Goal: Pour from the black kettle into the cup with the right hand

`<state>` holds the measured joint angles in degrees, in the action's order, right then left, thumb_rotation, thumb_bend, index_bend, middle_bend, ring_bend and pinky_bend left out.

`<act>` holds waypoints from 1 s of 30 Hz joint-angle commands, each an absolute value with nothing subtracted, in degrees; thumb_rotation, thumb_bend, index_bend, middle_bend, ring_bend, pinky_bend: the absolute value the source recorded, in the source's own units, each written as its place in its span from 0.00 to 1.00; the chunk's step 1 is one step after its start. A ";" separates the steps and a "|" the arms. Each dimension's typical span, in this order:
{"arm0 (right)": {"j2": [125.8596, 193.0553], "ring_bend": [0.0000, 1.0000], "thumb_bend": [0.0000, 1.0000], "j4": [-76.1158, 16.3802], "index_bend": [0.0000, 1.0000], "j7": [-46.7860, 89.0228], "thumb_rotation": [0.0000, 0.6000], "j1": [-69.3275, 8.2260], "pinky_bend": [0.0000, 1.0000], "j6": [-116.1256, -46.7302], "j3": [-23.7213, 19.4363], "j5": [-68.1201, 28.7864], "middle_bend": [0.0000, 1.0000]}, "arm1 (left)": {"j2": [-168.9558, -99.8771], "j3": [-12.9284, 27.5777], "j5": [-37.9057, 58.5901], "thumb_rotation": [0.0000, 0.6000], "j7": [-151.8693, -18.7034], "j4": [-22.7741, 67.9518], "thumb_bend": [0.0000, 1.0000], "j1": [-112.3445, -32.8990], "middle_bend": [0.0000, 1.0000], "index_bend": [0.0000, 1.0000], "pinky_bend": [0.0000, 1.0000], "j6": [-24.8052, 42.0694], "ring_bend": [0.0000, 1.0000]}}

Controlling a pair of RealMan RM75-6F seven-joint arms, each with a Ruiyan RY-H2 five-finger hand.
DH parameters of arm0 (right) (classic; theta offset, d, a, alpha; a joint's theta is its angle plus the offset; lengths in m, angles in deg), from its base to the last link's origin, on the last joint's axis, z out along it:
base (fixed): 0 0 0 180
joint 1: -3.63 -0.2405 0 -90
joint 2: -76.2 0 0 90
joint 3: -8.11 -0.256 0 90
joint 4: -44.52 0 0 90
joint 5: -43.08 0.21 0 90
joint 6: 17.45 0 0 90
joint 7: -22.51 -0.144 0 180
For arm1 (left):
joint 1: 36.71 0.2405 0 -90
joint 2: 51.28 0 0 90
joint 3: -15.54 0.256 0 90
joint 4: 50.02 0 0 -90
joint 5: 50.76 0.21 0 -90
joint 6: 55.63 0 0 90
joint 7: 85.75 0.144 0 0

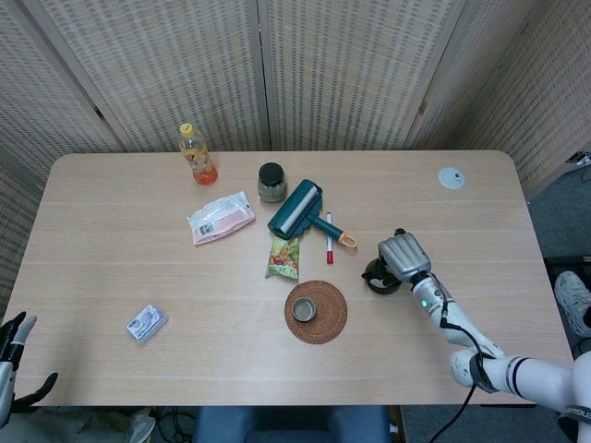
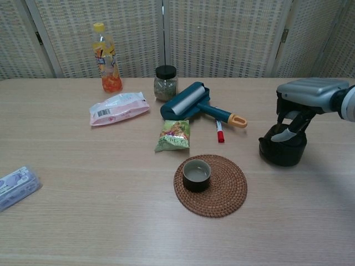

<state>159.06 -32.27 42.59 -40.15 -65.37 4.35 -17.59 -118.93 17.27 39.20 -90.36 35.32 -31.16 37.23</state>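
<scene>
The left hand [image 1: 13, 346] waits open, fingers spread, past the table's [image 1: 111, 268] near left corner. The cup [image 2: 196, 174] sits on a round woven mat [image 2: 228, 188] near the middle of the front edge. Toward the right edge stands the black kettle [image 2: 283, 147] (probably hard, smooth and heavy if full), and the right hand [image 2: 309, 94] holds it from the top, where its handle is.

Black kettle [image 2: 283, 151], dark cup [image 2: 196, 174] on brown woven mat [image 2: 227, 188]. Teal roller [image 2: 186, 101], orange-tipped handle. Silver-grey hand [image 2: 308, 93].
</scene>
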 commanded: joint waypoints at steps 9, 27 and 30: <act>160.17 0.79 0.00 -31.47 1.00 47.14 0.67 -39.93 0.22 -66.01 5.16 -17.75 0.91 | -119.09 17.33 39.13 1.00 -90.73 34.81 0.24 -31.11 0.00 0.00 0.00 37.19 0.01; 159.21 0.48 0.00 -34.31 0.58 49.55 0.68 -38.53 0.21 -67.69 5.19 -18.19 0.58 | -119.02 17.33 39.38 1.00 -91.37 34.59 0.24 -31.00 0.00 0.00 0.00 37.64 0.01; 158.69 0.41 0.00 -35.19 0.51 49.27 0.67 -38.34 0.21 -68.04 4.99 -18.66 0.50 | -119.01 17.30 39.42 1.00 -91.32 34.67 0.24 -31.03 0.00 0.00 0.00 37.66 0.01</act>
<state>158.90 -34.92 49.41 -38.43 -67.90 5.08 -18.47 -119.01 17.31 39.42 -91.33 34.66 -31.02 37.66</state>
